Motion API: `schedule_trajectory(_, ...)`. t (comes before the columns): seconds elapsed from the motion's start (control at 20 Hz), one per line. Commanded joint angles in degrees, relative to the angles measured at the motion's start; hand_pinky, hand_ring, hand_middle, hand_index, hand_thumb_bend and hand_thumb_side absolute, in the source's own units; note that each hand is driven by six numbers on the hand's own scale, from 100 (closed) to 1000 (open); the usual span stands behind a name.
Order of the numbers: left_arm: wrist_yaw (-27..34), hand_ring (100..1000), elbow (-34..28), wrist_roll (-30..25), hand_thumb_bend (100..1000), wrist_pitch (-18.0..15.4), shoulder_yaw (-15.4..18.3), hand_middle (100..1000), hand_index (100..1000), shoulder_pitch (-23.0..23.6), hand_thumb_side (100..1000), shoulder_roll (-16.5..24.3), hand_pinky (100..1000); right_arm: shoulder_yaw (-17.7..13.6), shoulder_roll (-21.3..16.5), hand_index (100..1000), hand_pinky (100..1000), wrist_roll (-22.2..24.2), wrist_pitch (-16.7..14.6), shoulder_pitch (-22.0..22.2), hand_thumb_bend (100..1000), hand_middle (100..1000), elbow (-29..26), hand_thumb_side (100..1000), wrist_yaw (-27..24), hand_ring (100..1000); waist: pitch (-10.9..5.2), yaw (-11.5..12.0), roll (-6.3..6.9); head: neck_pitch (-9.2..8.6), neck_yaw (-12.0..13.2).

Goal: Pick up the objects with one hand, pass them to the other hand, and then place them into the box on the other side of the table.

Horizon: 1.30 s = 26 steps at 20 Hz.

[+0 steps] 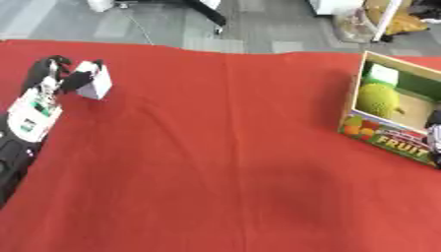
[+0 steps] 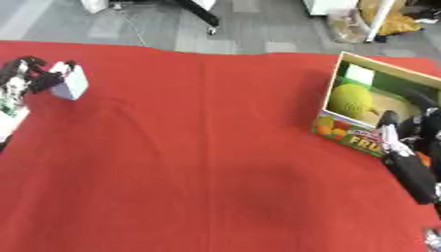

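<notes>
There is one bench (image 1: 215, 147) with a red cloth on it. Two robot hands show: the left hand (image 1: 53, 74) at the far left and the right hand (image 2: 405, 133) by the right edge. There is one small white block (image 1: 95, 81). There is one open box (image 2: 344, 135) with fruit pictures on its side. Inside it sit two things: one round yellow-green ball (image 1: 377, 98) and one little white and green thing (image 1: 382, 75).

Lab or office: grey floor (image 1: 172, 24), chair base (image 1: 203, 12), red-covered table (image 1: 215, 147).
</notes>
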Motion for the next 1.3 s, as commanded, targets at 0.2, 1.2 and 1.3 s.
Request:
schedule_trajectory(0.2,0.9,623,0.73,0.7,388,-0.67,0.35,630,768,-0.44,618,0.11,807,0.0,-0.55,894,353,-0.23,0.31,-0.39,100,361,-1.23,624,-0.5,485,0.14,-0.1,-0.73,-0.46,0.04)
schedule_trajectory(1.2,16.96,492,-22.43,5.13,100,-3.91,-1.08,474,607,4.46,241,7.33,775,0.19,-1.05,871,354,0.01,0.84,0.26,100,357,-1.23,628,0.24,482,-2.4,2.24,0.45,1.38,-1.74)
schedule_trajectory(1.3,19.12,492,-29.13,4.62,100,-4.14,-0.97,474,607,6.22,242,9.11,775,0.23,-1.05,869,355,0.12,0.76,0.27,100,356,-1.23,625,0.5,482,-2.79,2.55,0.72,1.72,-2.26)
